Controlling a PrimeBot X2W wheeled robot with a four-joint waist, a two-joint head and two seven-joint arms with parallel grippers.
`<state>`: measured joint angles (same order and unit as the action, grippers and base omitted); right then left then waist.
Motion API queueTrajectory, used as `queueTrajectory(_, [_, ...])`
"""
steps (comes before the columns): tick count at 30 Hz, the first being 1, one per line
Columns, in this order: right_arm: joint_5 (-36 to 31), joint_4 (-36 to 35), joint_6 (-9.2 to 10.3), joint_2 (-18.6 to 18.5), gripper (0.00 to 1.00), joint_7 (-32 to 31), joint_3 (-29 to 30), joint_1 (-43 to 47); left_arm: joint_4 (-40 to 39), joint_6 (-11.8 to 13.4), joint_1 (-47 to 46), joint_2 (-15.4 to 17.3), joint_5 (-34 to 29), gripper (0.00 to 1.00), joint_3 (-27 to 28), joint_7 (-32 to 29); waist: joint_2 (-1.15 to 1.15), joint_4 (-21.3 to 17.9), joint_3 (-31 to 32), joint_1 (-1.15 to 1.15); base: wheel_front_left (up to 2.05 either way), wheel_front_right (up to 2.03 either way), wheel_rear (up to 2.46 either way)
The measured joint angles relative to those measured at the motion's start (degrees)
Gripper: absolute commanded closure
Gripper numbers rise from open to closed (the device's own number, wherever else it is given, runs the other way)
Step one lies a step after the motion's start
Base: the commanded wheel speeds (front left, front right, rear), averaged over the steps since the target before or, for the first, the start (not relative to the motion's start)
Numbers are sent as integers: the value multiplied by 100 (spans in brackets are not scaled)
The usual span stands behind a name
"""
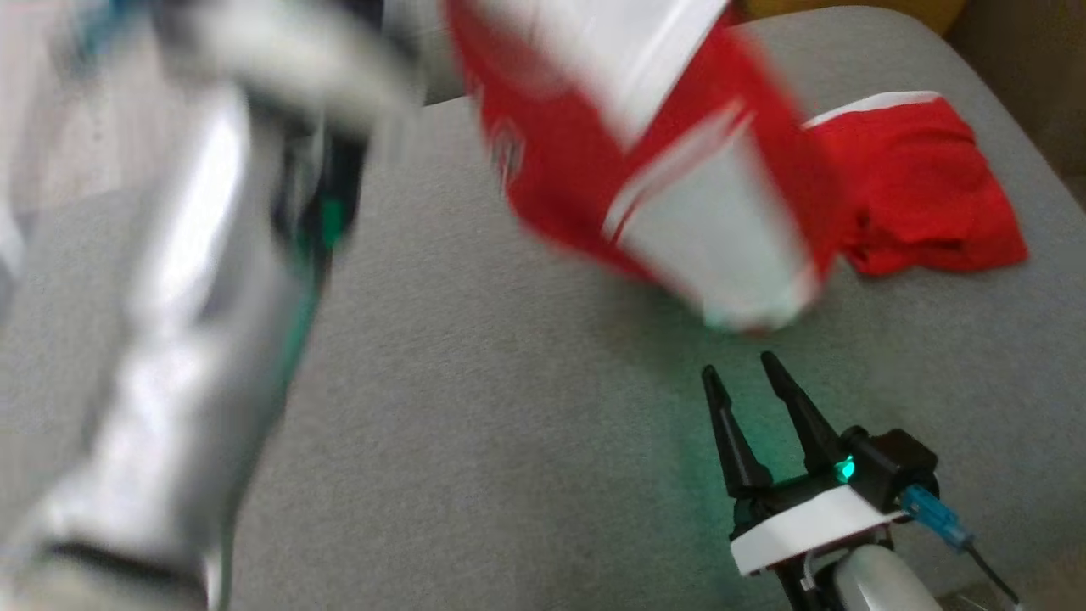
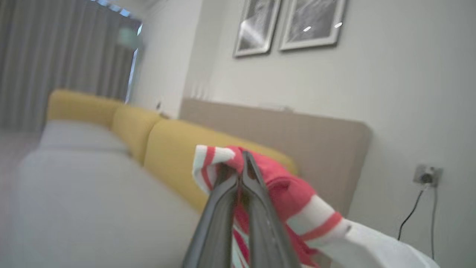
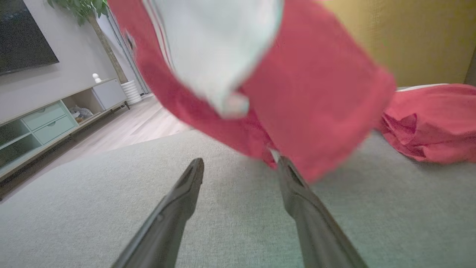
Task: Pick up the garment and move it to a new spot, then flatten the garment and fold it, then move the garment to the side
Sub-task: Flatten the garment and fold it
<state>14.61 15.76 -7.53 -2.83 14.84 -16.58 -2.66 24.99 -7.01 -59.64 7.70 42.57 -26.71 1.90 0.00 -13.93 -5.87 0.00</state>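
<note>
Right now the left claw (image 2: 240, 163) pinches the striped trim of the garment (image 1: 560, 187), which hangs above the grey sofa seat (image 1: 475, 407). Its low end dangles just ahead of the right claw (image 1: 738, 367), spread and empty, so that arm looks better placed for a second grip.
</note>
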Motion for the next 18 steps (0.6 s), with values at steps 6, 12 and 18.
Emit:
queueTrajectory(6, [-43, 3, 0, 1, 0, 0, 49, -3, 22, 244, 2840, 525, 136, 100, -90, 267, 0, 238, -140, 0, 0, 0, 0])
queueTrajectory(12, [-112, 12, 0, 2, 0, 0, 37, -36, 85, 271, 3376, 363, 65, 0, -67, 1058, 0, 408, -360, 1, 0, 0, 0])
queueTrajectory(18, [-169, 12, 0, 1, 0, 0, 98, -77, -88, 947, 3488, 187, -1082, 0, -96, 1238, 0, 549, -530, 1, 0, 0, 0])
